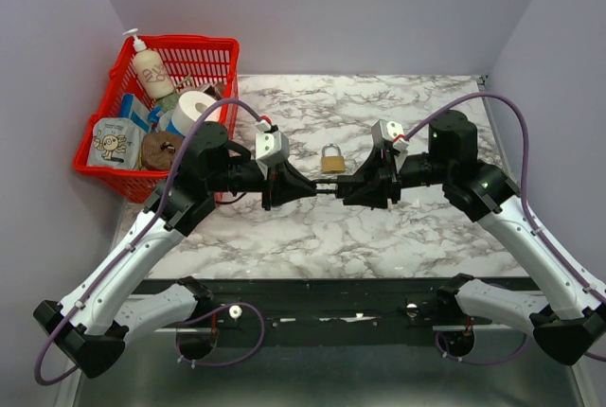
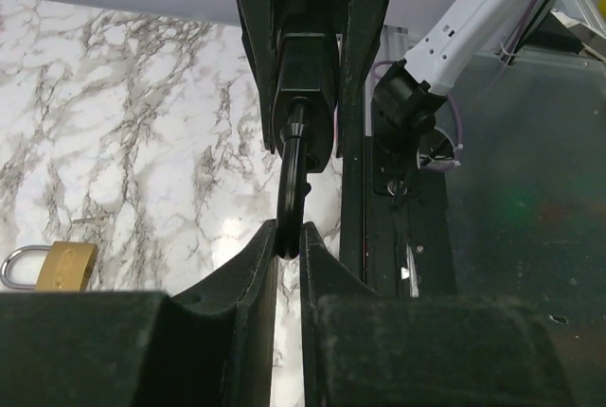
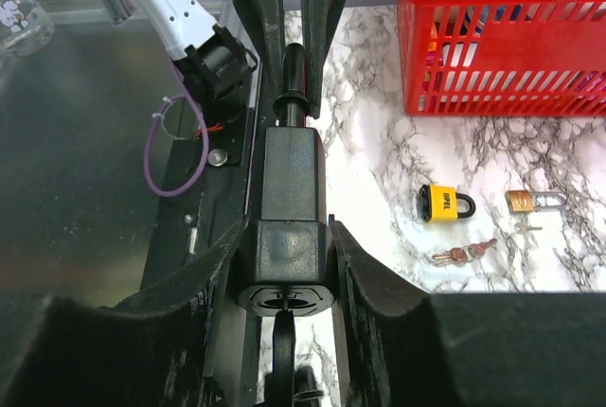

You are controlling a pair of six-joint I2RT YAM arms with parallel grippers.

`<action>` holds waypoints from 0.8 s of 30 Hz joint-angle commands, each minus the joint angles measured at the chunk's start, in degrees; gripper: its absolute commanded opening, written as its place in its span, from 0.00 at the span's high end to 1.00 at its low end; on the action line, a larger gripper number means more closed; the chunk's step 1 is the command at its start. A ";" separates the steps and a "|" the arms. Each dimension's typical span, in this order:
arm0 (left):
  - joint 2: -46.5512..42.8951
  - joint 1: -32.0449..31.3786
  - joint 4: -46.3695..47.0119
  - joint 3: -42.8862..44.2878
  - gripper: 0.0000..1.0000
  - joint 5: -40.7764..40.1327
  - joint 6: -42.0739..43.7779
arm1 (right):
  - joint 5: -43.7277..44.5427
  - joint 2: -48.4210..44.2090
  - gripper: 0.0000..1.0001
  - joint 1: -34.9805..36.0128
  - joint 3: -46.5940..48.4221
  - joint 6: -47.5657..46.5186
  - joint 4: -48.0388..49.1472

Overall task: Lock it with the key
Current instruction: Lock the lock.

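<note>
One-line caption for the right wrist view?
Right gripper clamps a black padlock; left gripper pinches its shackle above marble table.

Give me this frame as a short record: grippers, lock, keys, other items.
left gripper: shut on the shackle of the black padlock
right gripper: shut on the black padlock's body
keys: lying on the table, near the yellow padlock, not held
brass padlock: on the table, apart from both grippers
basket: red, far left corner, filled

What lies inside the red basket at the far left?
The red basket holds a pump bottle, a white roll, a printed pouch and a brown disc. Anything beneath them is covered.
</note>
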 commanded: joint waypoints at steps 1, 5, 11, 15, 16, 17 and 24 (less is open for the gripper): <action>0.11 -0.38 5.14 -0.02 0.93 2.49 -4.16 | -1.92 -0.22 0.99 0.17 2.26 -0.37 4.88; 0.46 -0.99 8.12 -0.72 1.00 3.28 -7.67 | -0.87 0.04 0.99 0.34 2.08 -0.64 5.58; 1.16 -2.13 9.01 -0.81 1.00 2.93 -10.05 | 1.24 -0.13 0.99 1.40 1.65 -1.51 6.90; 1.60 -2.93 11.38 -1.25 1.00 2.32 -12.95 | 1.77 -0.04 0.99 2.62 1.38 -2.31 7.25; 1.78 -3.10 12.08 -1.51 1.00 2.14 -13.83 | 1.77 0.39 0.99 3.24 1.38 -2.31 7.34; 1.95 -3.37 13.74 -1.69 1.00 2.14 -14.62 | 1.77 0.57 0.99 3.59 1.38 -2.31 7.51; 2.92 -6.09 19.64 -4.33 1.00 0.56 -18.66 | 0.11 2.77 0.99 6.14 2.70 1.29 11.11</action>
